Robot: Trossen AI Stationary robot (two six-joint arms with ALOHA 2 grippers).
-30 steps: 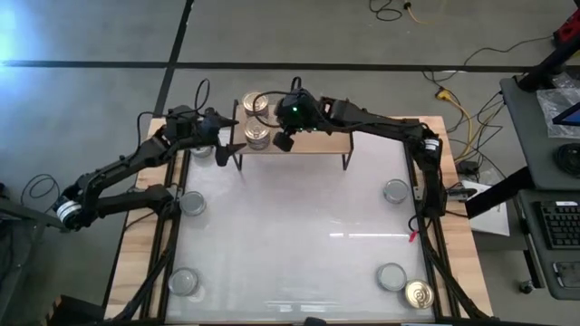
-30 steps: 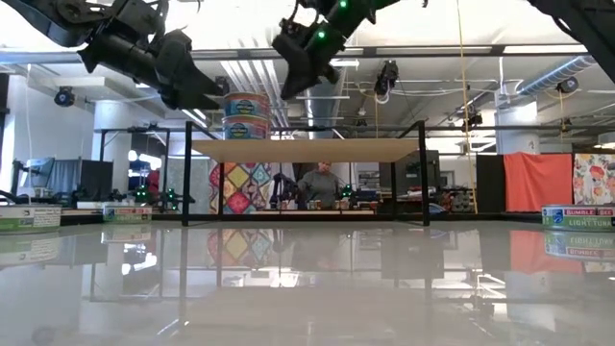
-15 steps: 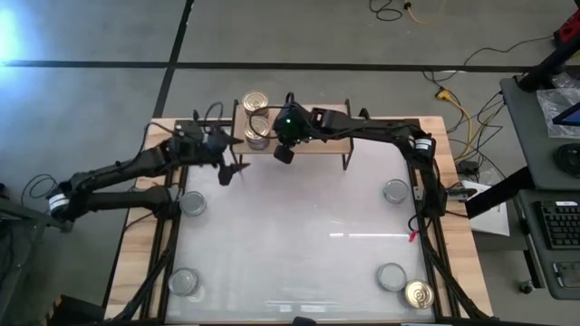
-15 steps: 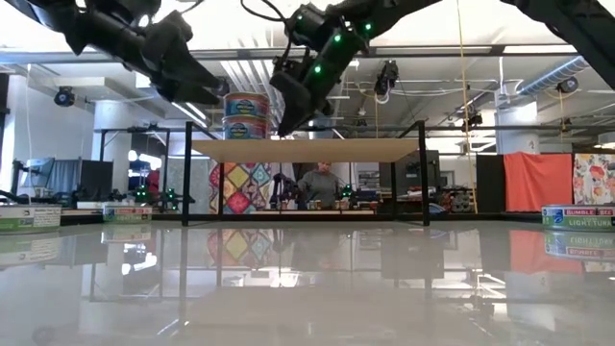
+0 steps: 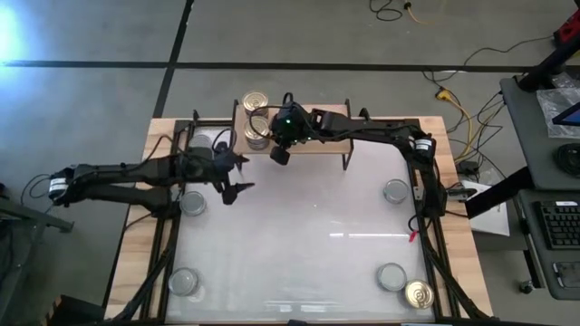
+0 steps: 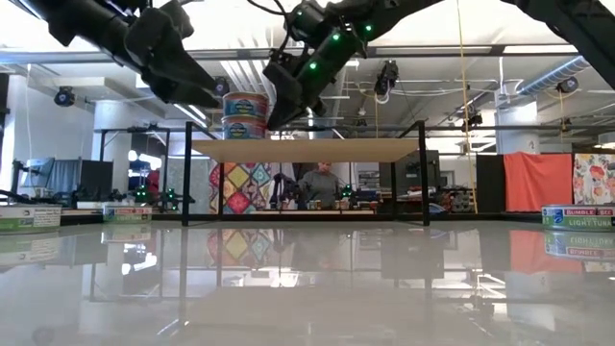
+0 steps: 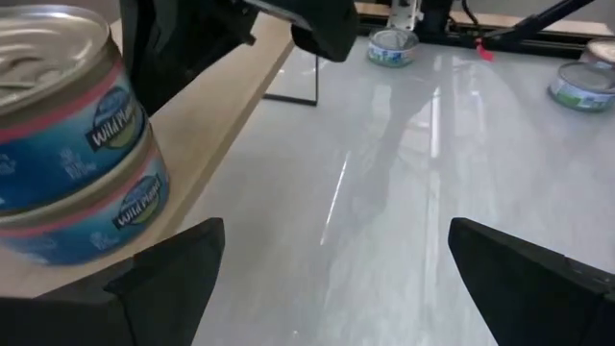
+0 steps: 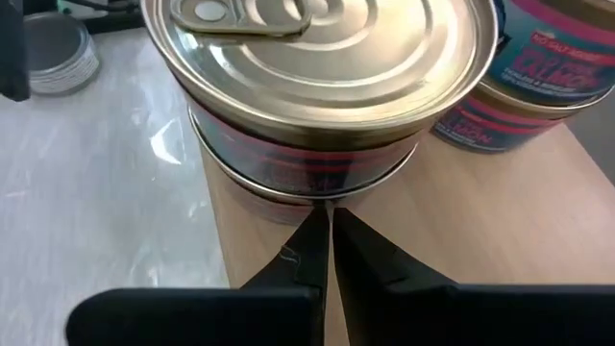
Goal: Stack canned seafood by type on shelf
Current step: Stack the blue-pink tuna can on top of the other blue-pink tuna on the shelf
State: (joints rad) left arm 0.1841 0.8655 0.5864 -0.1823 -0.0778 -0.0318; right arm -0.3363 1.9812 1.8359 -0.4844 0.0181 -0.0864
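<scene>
The shelf (image 5: 317, 145) stands at the table's far edge. On its left end are two stacks of canned seafood: a gold-lidded stack (image 8: 327, 86) of two tins nearer the front and a blue-labelled stack (image 8: 548, 77) behind it. My right gripper (image 8: 327, 226) is shut, its tips right at the gold-lidded stack's lower tin. In the high view it is just right of that stack (image 5: 258, 134). My left gripper (image 5: 237, 177) hangs open and empty over the table, just off the shelf's near left corner. My right gripper's shut fingertips (image 8: 317, 216) stand at the side wall of the lower tin (image 8: 317, 192), just above the board. They come slanting down from the shelf's right side. I cannot tell whether they touch the tin.
Loose tins lie on the table: silver-lidded ones at the left (image 5: 193, 203), near left (image 5: 184, 282), right (image 5: 395, 191) and near right (image 5: 391, 276), and a gold-lidded one (image 5: 419, 294) at the near right corner. The table's middle is bare.
My left gripper has swung away from the shelf's left end toward the table's near edge and a little right, staying open. My right gripper has sunk and tipped down toward the gold-lidded stack, staying shut. The tins have not moved.
</scene>
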